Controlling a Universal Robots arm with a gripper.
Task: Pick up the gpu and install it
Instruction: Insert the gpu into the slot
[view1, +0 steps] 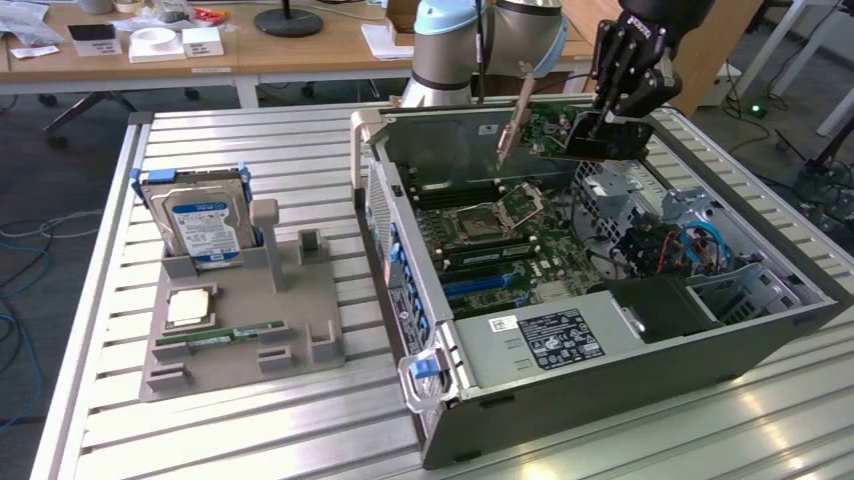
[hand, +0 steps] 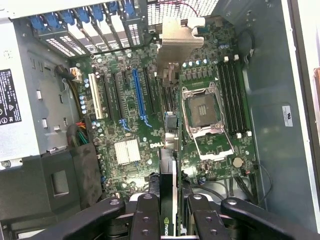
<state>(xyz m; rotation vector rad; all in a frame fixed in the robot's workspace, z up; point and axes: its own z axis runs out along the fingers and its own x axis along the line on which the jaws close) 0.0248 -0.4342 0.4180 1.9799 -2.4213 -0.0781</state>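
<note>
Black tool (view1: 601, 132) clamped on gpu (view1: 541, 125), above motherboard (view1: 497, 245).

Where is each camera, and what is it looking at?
Exterior view: off the arm, higher than the table, looking down at the open computer case; the arm and gripper show, holding the gpu.
Wrist view: on the wrist, looking down into the case at the motherboard; the gripper's fingers show, clamping the gpu.
Both share: gripper, gpu, motherboard.
</note>
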